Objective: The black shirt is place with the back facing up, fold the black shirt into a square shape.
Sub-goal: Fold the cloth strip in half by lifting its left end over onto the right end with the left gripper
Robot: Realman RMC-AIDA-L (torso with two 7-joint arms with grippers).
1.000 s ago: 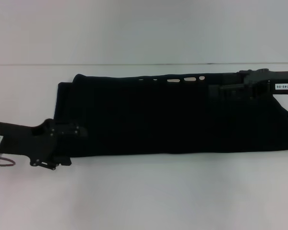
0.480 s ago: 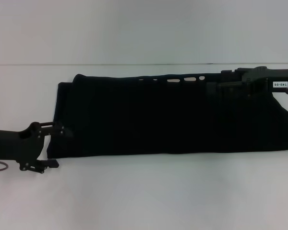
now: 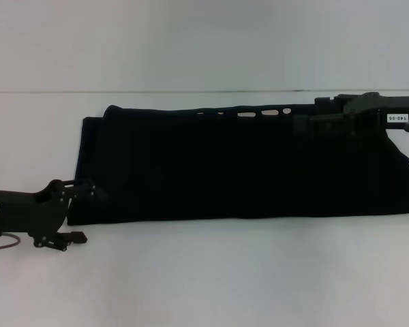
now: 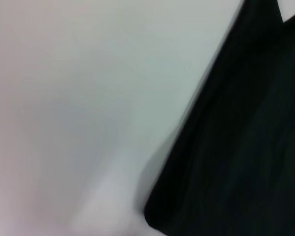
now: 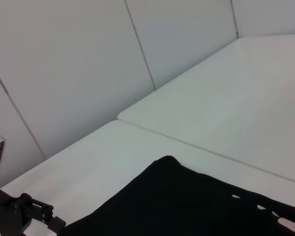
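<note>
Left gripper (image 3: pixel 78 212) hovers low at near left, jaws apart; right gripper (image 3: pixel 307 121) reaches across far right.

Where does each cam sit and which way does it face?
Head view: on the head, looking forward and down at the white table and black shirt; shows left gripper at the shirt's near-left corner, right gripper at its far right.
Left wrist view: on the left wrist, close over a shirt corner; no fingers visible.
Right wrist view: on the right wrist, facing across the shirt toward the left gripper.
All share the shirt.
</note>
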